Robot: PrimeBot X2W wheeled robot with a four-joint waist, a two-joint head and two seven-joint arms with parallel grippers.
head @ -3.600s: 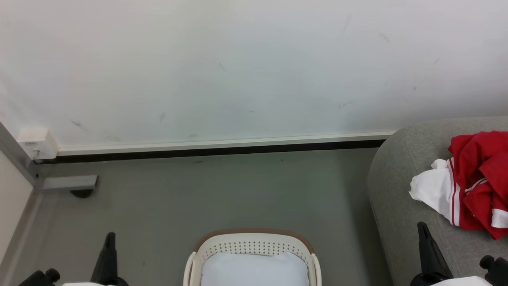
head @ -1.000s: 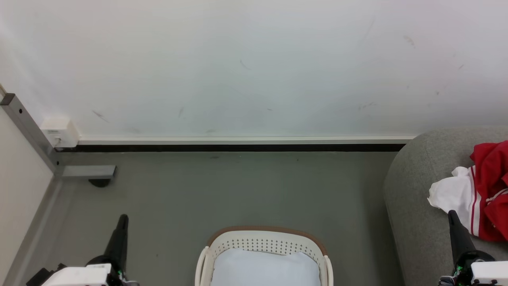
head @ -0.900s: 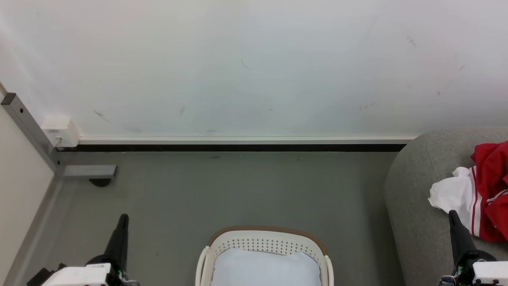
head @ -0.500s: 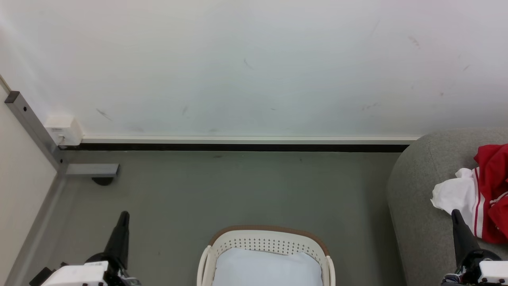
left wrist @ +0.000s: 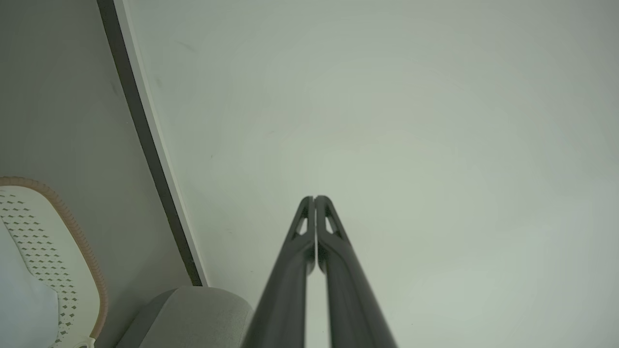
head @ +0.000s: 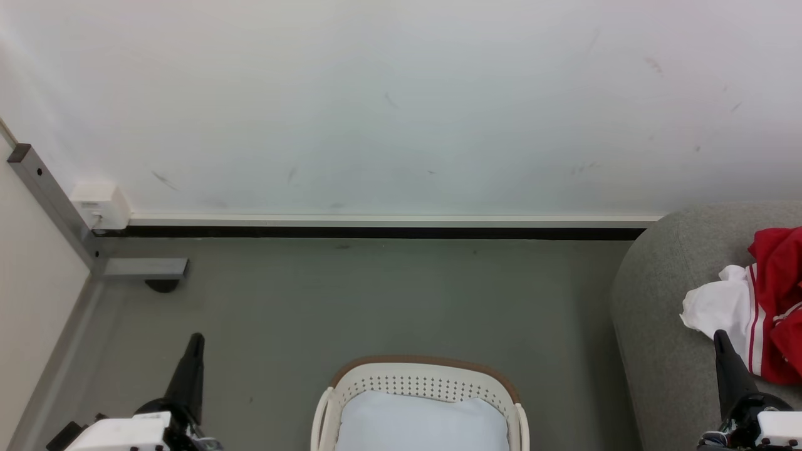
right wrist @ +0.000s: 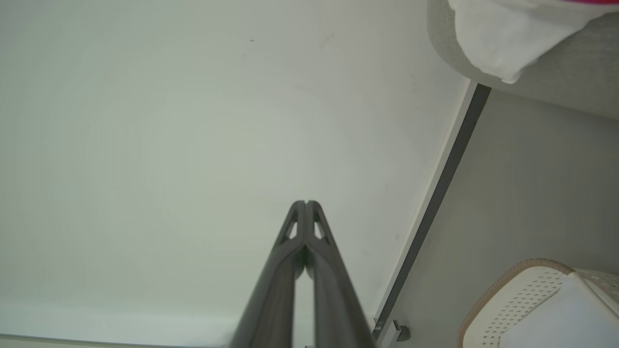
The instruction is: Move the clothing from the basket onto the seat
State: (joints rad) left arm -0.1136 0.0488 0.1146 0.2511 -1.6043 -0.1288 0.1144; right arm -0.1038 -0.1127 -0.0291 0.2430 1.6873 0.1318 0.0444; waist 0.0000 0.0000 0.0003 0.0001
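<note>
**Basket shows no red fabric; clothing on seat; both grippers closed and empty.**

Nearest: left gripper (head: 195, 339), fingers pressed together, holding nothing, above the floor (head: 388, 300). Right gripper (head: 719, 335), likewise closed and empty, its tip in the head view just beside the clothing's white panel. Between them: basket (head: 426, 362), holding a white pad (head: 420, 426). Its near half is cut off from view. Right: clothing (head: 774, 307) heaped on the seat (head: 658, 300), near its rounded end. Far: skirting (head: 376, 232), wall (head: 401, 106). Judgement: the transfer looks done. The step now is to check the basket's unseen half, then move the right arm away without snagging the loose white edge.
</note>
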